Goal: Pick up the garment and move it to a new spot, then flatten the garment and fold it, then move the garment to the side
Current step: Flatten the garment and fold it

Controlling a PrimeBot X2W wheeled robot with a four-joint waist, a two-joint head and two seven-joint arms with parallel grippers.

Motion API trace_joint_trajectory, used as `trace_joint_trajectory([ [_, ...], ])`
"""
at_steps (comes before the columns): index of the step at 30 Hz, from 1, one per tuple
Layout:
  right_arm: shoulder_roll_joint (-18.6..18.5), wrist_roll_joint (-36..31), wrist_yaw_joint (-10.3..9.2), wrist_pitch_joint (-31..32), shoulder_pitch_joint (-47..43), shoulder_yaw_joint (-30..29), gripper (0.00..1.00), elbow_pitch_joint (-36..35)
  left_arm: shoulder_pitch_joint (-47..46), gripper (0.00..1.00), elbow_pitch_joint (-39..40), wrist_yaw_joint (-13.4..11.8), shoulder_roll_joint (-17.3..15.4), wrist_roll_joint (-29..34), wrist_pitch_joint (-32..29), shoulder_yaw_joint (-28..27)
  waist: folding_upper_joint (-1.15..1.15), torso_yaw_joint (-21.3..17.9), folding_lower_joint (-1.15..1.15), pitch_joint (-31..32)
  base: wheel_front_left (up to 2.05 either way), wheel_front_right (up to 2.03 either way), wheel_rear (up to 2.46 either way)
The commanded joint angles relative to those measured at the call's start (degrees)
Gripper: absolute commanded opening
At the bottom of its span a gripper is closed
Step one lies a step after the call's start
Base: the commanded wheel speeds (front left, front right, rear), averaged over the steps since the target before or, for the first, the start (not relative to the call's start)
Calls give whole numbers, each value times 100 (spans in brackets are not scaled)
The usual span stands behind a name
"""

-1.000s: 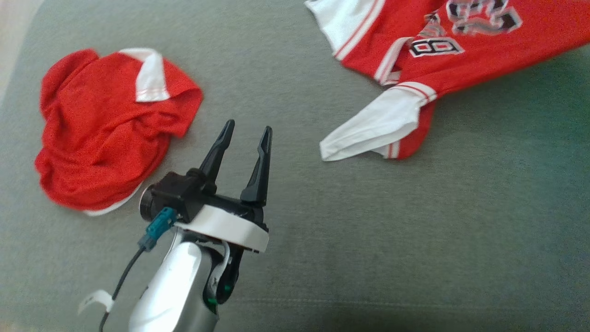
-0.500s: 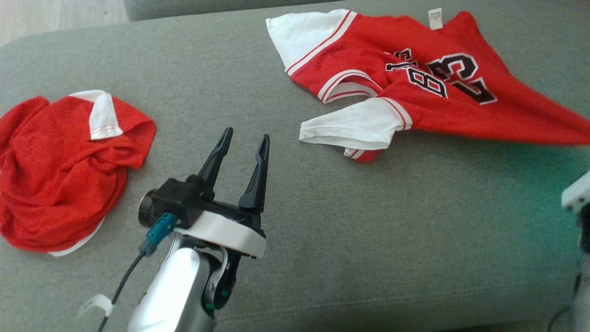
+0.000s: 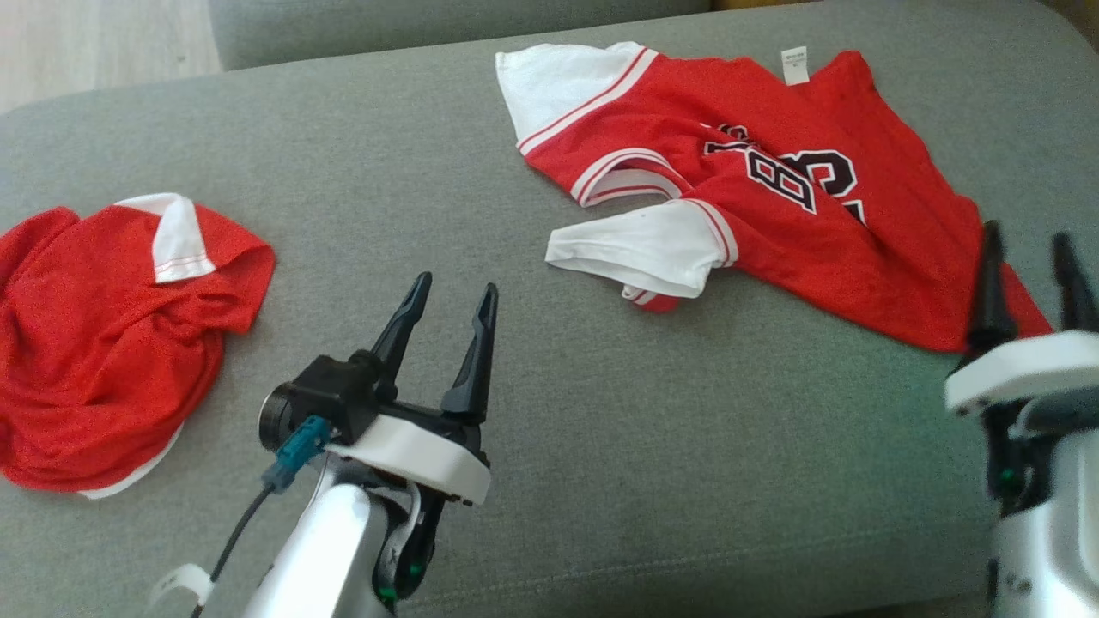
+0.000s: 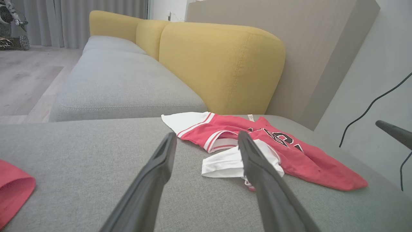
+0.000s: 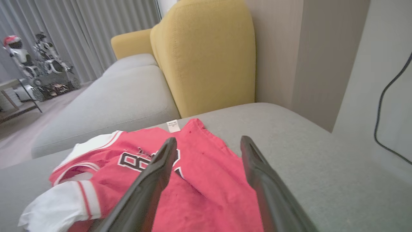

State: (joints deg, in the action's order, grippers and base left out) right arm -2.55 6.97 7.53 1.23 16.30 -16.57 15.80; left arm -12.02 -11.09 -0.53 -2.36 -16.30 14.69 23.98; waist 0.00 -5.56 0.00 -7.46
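Observation:
The garment (image 3: 773, 232) is a red jersey with white sleeves and black-and-white numbers, lying spread and wrinkled on the far right of the grey sofa seat (image 3: 687, 446). It also appears in the left wrist view (image 4: 299, 154) and the right wrist view (image 5: 199, 170). My right gripper (image 3: 1028, 232) stands open just above the garment's near right corner, its fingers apart with nothing between them (image 5: 208, 138). My left gripper (image 3: 456, 283) is open and empty over bare cushion, left of the garment's white sleeve (image 4: 206, 133).
A second red garment with a white collar (image 3: 112, 343) lies crumpled at the seat's left end. A yellow backrest (image 4: 222, 64) rises behind the seat, with another grey cushion (image 4: 119, 87) and wooden floor (image 3: 86, 43) beyond. A black cable (image 4: 370, 106) hangs on the wall.
The head view has shifted. The garment's right corner, stretched toward the right edge before, now lies slack on the seat. My right gripper has come into view, open. The left gripper keeps its pose.

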Motion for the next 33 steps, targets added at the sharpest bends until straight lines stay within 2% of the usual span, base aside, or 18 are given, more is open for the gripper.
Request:
trace_joint_trajectory([
  [1, -35, 244, -4, -172, -131, 348, 100, -288, -134, 100, 135, -20, -52, -92, 30, -220, 0, -47, 0, -53, 0, 0, 0],
  [6, -34, 660, -4, -630, -388, 903, 100, -566, -230, 100, -150, -8, -52, -233, 30, -219, 0, -189, 0, -229, 0, 0, 0],
  [12, -33, 708, -4, -837, -401, 1299, 100, -783, -701, 100, -751, 78, -52, -297, 19, -55, 0, -409, 0, -477, 0, 0, 0],
  [23, -33, 767, -4, -965, -277, 1552, 100, -908, -2001, 100, -1920, 241, -52, -1133, -558, 113, 0, -804, 0, -932, 0, 0, 0],
  [30, -33, 792, -4, -1067, -187, 1636, 100, -881, -2828, 100, -2857, 155, -70, -902, -883, 346, 0, -951, 0, -1144, 0, 0, 0],
  [33, -33, 798, -4, -1100, -163, 1664, 100, -835, -3035, 100, -3185, 192, -69, -837, -967, 454, 0, -993, 0, -1174, 0, 0, 0],
])
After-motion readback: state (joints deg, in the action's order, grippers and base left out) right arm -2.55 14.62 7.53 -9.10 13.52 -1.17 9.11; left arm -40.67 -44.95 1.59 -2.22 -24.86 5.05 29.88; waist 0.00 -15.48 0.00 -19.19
